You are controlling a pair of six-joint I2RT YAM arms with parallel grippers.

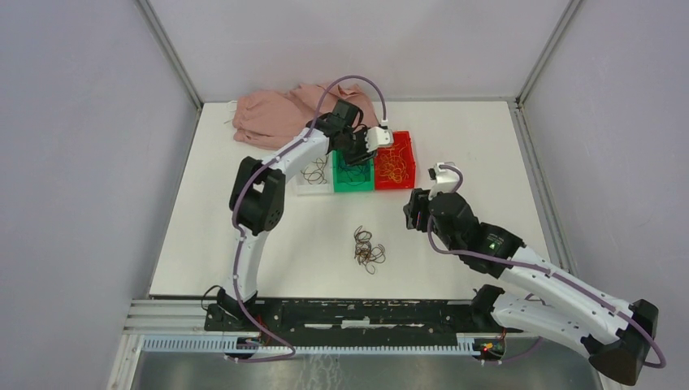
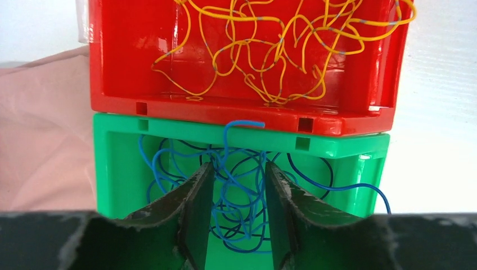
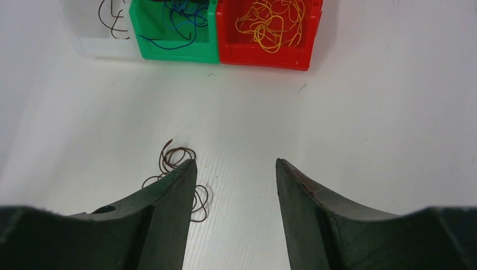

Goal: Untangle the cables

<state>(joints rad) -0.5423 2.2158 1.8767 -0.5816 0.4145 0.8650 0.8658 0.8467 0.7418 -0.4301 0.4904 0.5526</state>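
Blue cables (image 2: 242,191) lie tangled in a green bin (image 2: 121,169). One blue strand (image 2: 243,124) hooks over the rim towards the red bin (image 2: 124,67), which holds yellow-orange cables (image 2: 270,39). My left gripper (image 2: 236,169) is open just above the blue bunch, with strands between its fingers (image 2: 194,214). A dark brown cable bunch (image 1: 368,249) lies loose on the table. My right gripper (image 3: 235,163) is open and empty, well above the table, with the brown bunch (image 3: 175,157) at its left finger. In the top view the left gripper (image 1: 355,154) is over the bins and the right gripper (image 1: 410,213) is right of the brown bunch.
A clear bin (image 1: 313,175) with a few dark strands stands left of the green bin (image 1: 353,177) and red bin (image 1: 395,162). A pink cloth (image 1: 272,118) lies at the back left. The white table (image 1: 244,244) is walled on three sides.
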